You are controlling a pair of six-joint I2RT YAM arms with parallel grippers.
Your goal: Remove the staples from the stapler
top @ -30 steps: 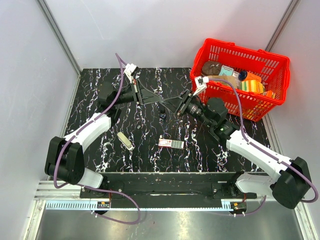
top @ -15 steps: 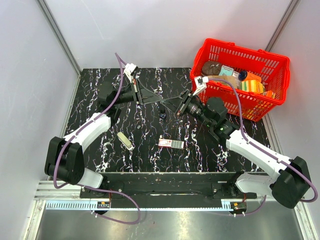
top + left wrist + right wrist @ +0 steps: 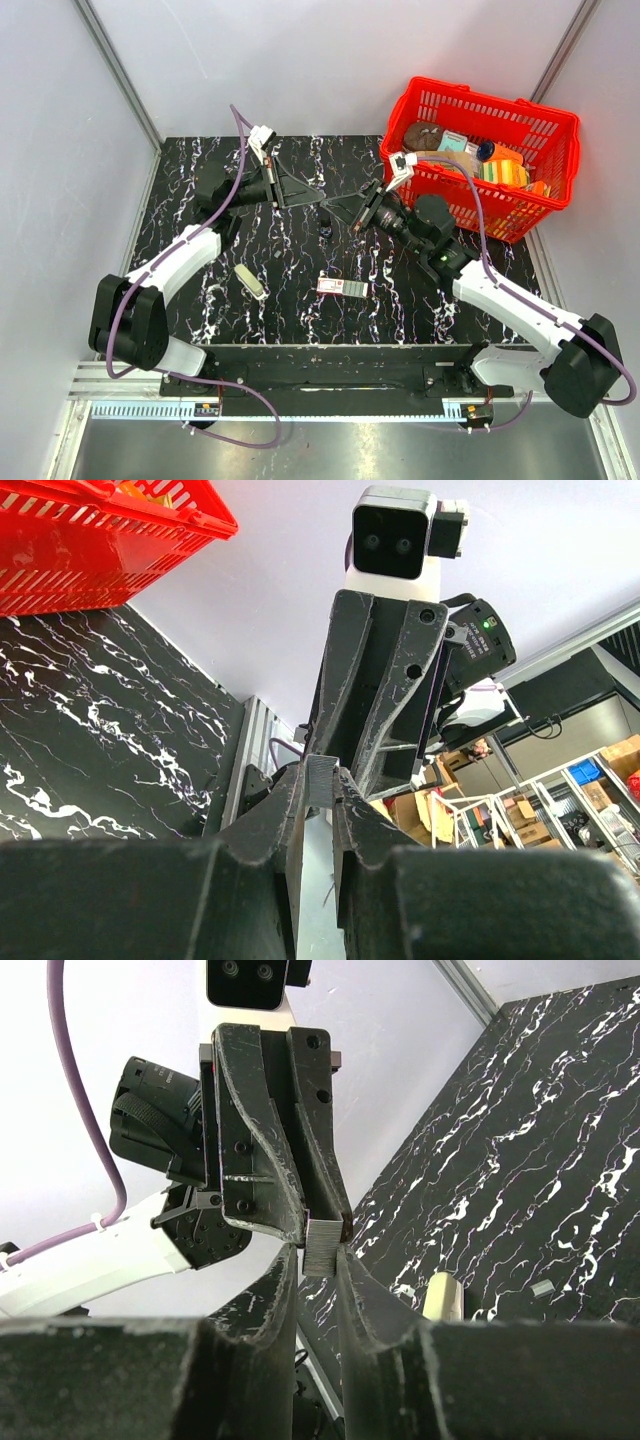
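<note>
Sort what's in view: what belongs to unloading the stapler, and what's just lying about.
Job: staples, pinched between left gripper and right gripper; stapler.
Lying about: red-and-white box; beige-silver piece; red basket.

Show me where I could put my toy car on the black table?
Bare table lies near the front right, between the red-and-white box and the right arm, and along the back, left of the red basket. The middle is crowded: the left gripper and right gripper meet there.

White arms [image 3: 180, 258], black joints [image 3: 130, 320], purple cables [image 3: 237, 185]
</note>
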